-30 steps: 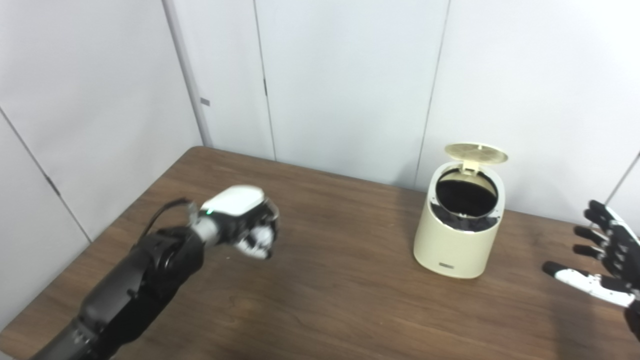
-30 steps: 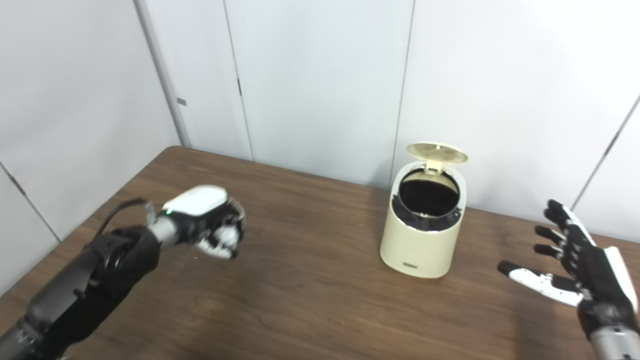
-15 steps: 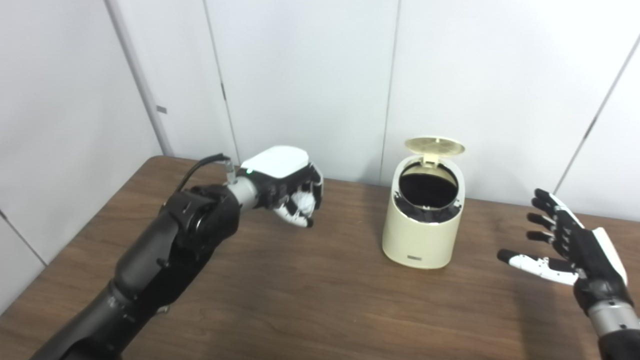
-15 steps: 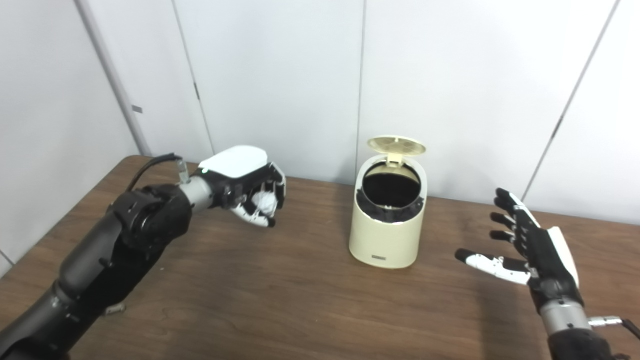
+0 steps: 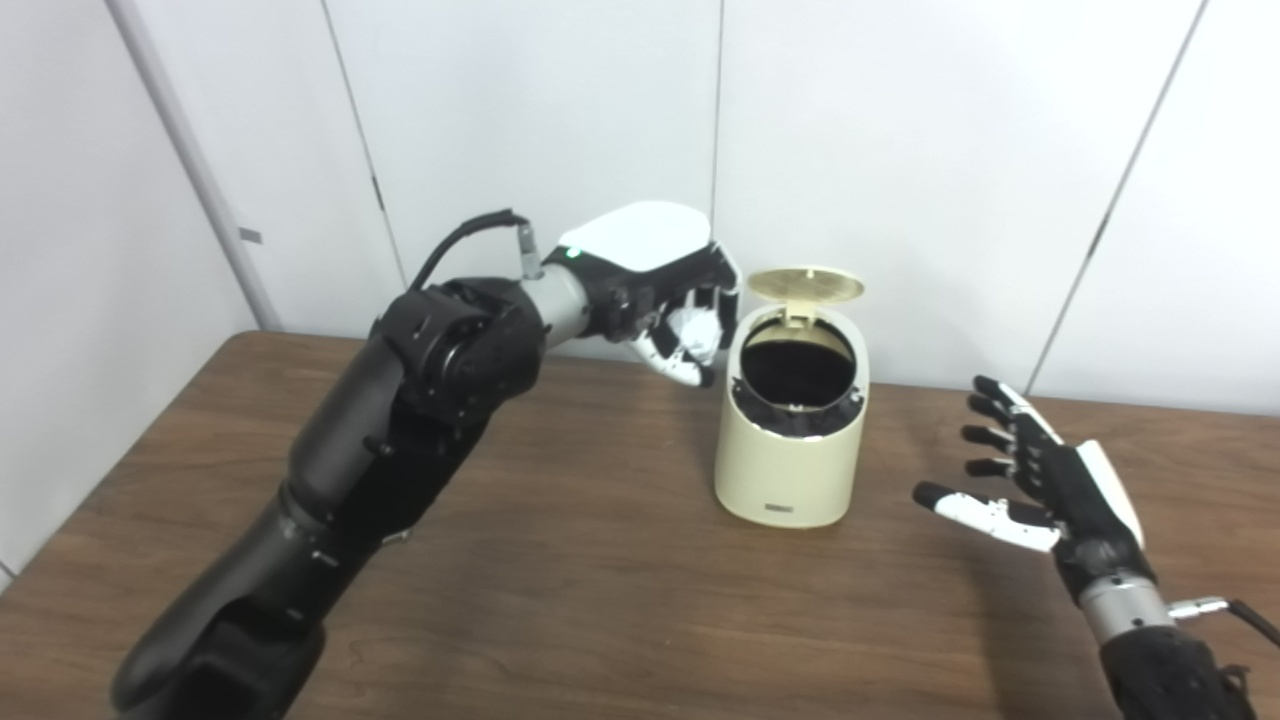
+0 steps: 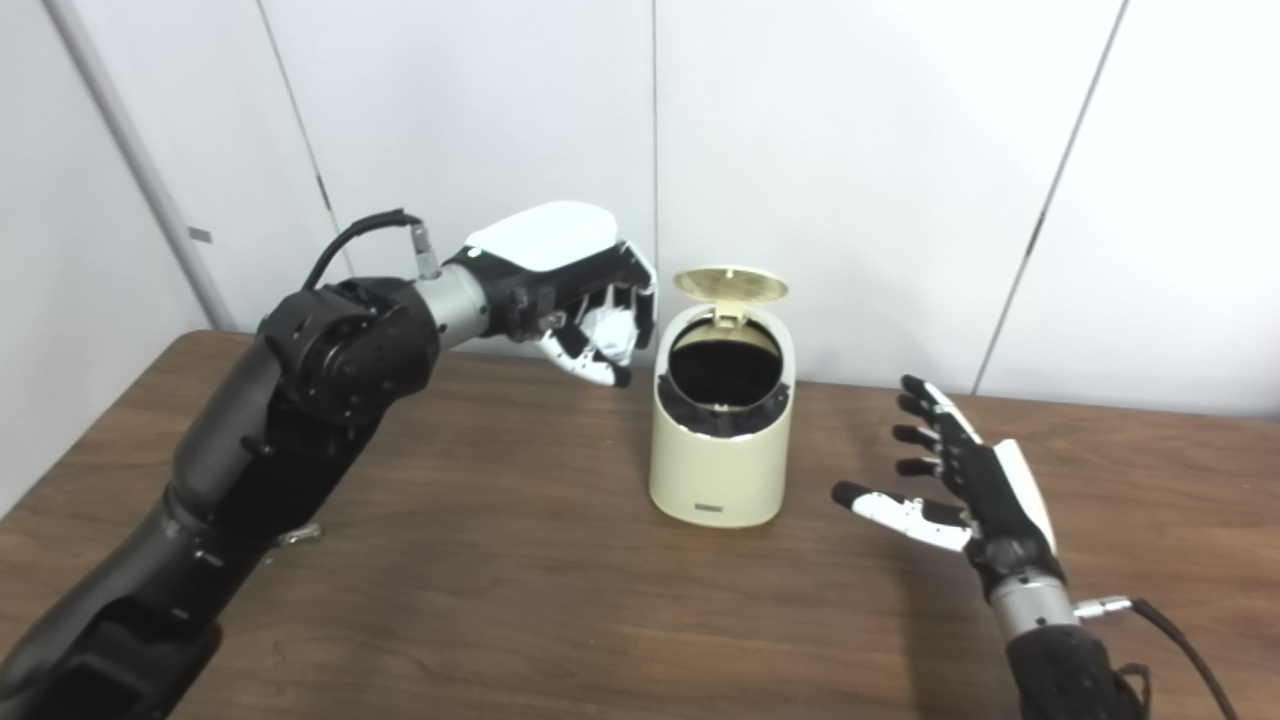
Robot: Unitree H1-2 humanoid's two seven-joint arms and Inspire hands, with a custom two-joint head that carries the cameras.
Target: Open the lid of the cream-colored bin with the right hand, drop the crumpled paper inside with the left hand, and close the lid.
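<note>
The cream-colored bin (image 5: pixel 790 470) stands on the brown table with its round lid (image 5: pixel 806 285) tipped up at the back and its dark inside showing. My left hand (image 5: pixel 670 300) is raised just left of the bin's rim, shut on the white crumpled paper (image 5: pixel 693 328), which shows between the fingers. To the right of the bin my right hand (image 5: pixel 1030 480) hovers low over the table, open with fingers spread and apart from the bin.
White wall panels (image 5: pixel 900 150) rise right behind the table's far edge. The wooden table (image 5: pixel 600 600) stretches wide in front of the bin. A cable (image 6: pixel 1170 630) trails from my right wrist.
My left hand has risen and travelled right with the paper, from mid-table to beside the bin's rim. The camera panned right. The right hand stays open.
</note>
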